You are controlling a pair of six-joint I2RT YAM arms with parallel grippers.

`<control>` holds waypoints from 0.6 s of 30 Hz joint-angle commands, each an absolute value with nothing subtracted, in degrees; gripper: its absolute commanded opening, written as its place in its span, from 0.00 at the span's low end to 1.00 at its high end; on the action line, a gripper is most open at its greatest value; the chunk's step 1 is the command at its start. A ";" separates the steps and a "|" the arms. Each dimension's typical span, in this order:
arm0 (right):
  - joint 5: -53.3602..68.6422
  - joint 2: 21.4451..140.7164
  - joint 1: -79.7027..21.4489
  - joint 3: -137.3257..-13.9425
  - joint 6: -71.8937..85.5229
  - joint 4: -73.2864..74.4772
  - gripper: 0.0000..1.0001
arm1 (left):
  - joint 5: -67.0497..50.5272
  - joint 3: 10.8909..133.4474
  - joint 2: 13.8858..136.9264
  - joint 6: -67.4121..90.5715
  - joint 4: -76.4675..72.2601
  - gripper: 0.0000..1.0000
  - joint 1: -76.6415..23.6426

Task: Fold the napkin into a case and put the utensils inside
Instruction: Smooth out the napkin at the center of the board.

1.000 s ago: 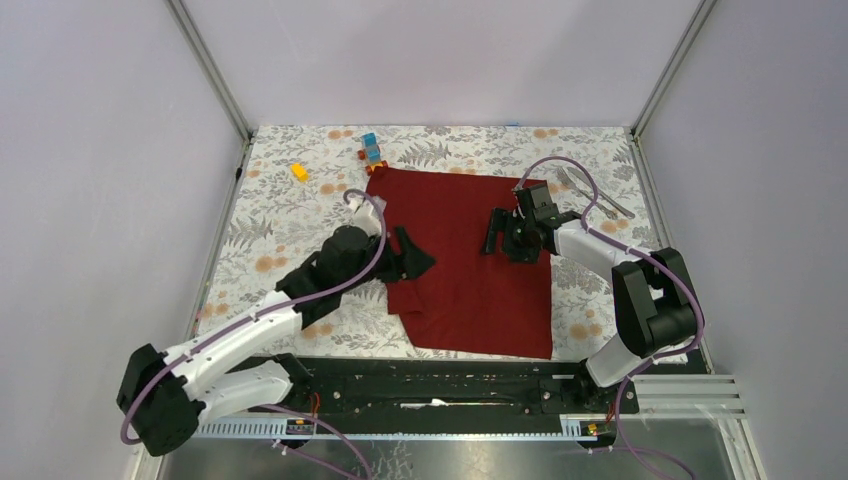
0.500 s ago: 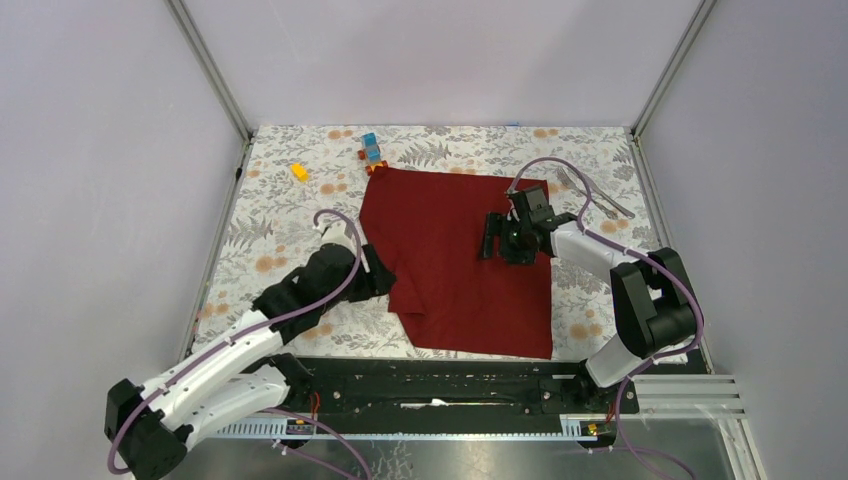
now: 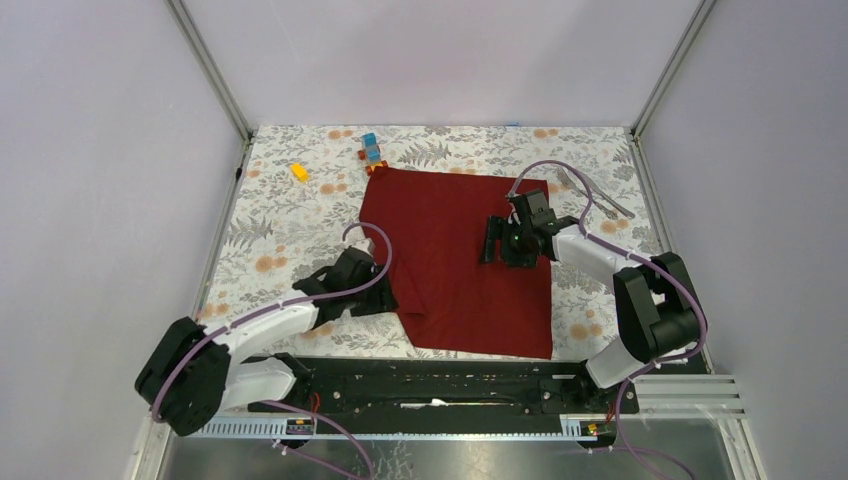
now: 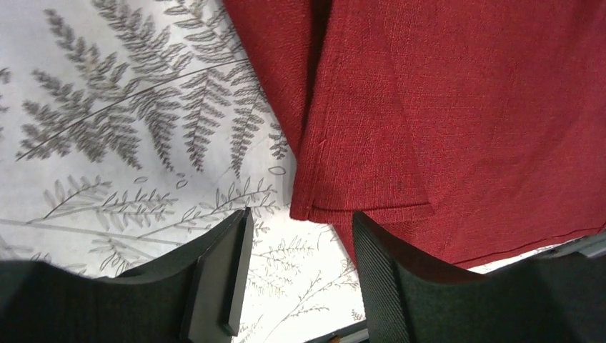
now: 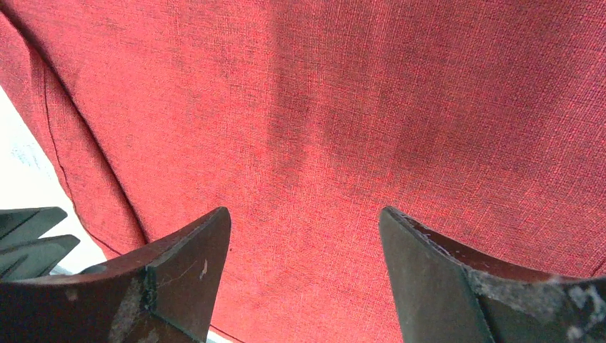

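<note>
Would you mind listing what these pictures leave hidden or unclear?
Utensils: top view only, tiny, crossed by the right arm's cable; fork and knife hard to separate.
Napkin: near-left edge covered by the left gripper in the top view; both wrist views crop it.
Right gripper: the right wrist view cannot show whether it touches the napkin.

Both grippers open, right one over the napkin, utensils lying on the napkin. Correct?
Not quite. The top external view shows the utensils lying on the table, beside the napkin's far right corner, not on it. The rest holds: the left gripper and right gripper are both open, and the right one is over the napkin.
</note>
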State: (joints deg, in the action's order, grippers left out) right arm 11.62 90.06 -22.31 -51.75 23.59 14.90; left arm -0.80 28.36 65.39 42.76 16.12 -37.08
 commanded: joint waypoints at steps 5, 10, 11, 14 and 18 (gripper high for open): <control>12.04 88.39 -22.73 -51.77 22.58 14.75 0.82 | -6.58 28.11 70.91 39.29 5.62 0.49 -36.65; 12.34 88.55 -22.73 -51.75 22.90 14.37 0.82 | -7.91 26.82 69.75 40.58 4.56 0.30 -36.63; 12.45 88.63 -22.76 -51.81 22.93 14.34 0.82 | -7.09 27.07 69.26 40.54 5.71 0.25 -36.65; 12.56 88.66 -22.69 -51.85 22.99 14.32 0.82 | -3.56 28.47 66.52 40.50 11.17 0.12 -36.61; 12.08 88.77 -22.74 -51.74 22.78 14.40 0.82 | 3.82 31.42 60.70 41.57 23.71 0.00 -36.61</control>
